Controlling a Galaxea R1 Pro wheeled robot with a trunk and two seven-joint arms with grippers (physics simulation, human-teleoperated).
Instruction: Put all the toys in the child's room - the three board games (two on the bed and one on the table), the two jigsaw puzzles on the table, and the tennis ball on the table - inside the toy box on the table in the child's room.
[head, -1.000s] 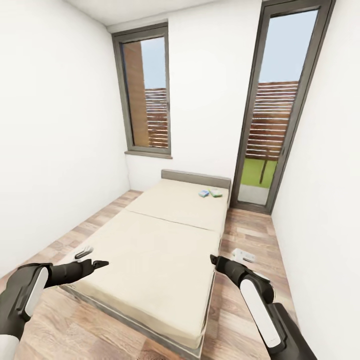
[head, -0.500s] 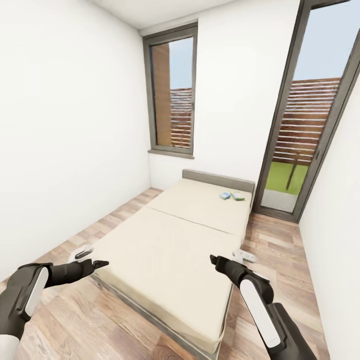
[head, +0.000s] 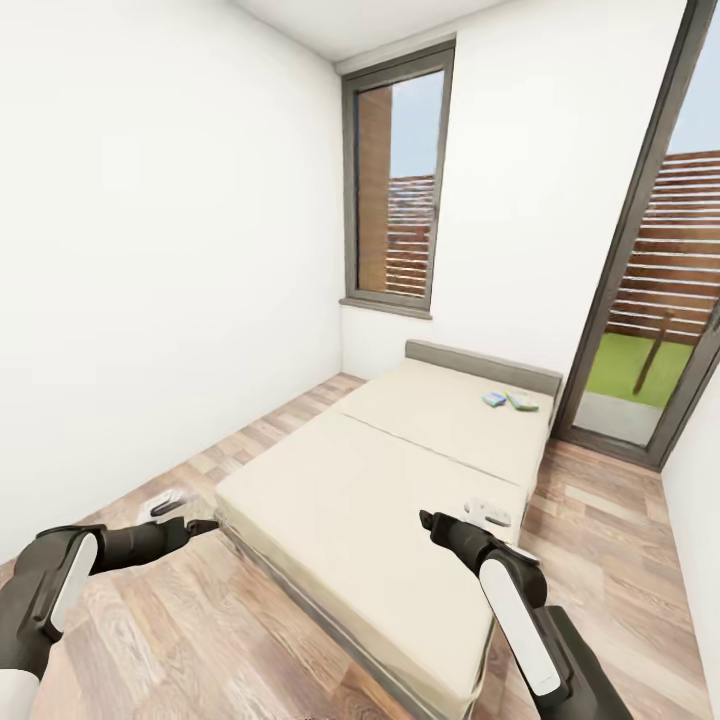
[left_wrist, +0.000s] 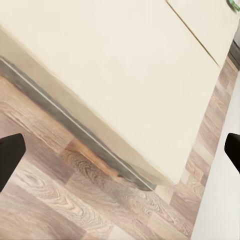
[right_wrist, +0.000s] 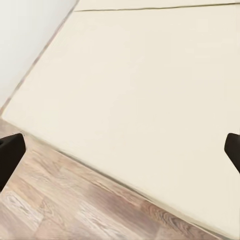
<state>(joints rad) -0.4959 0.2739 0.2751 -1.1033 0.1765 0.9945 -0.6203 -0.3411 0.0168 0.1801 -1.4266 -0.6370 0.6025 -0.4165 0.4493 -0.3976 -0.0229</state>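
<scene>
Two board games lie side by side on the bed (head: 400, 480) near its far headboard: a small blue one (head: 493, 399) and a greenish one (head: 521, 402). The green edge of one board game (left_wrist: 233, 5) also shows in the left wrist view, at the far part of the bed (left_wrist: 125, 70). My left gripper (head: 188, 517) is open over the wooden floor at the bed's near left corner. My right gripper (head: 452, 520) is open above the near right part of the mattress (right_wrist: 140, 85). Both hold nothing. The table, toy box, jigsaw puzzles and tennis ball are out of view.
A white wall (head: 150, 300) runs along the left, with a strip of wooden floor (head: 260, 440) between it and the bed. A tall window (head: 400, 180) is in the far wall. A glass door (head: 660, 300) stands at the right, with floor (head: 610, 530) beside the bed.
The whole picture has shifted: the camera has turned left, so the bed and windows sit further right in view. Both arms keep the same pose, and both grippers stay open.
</scene>
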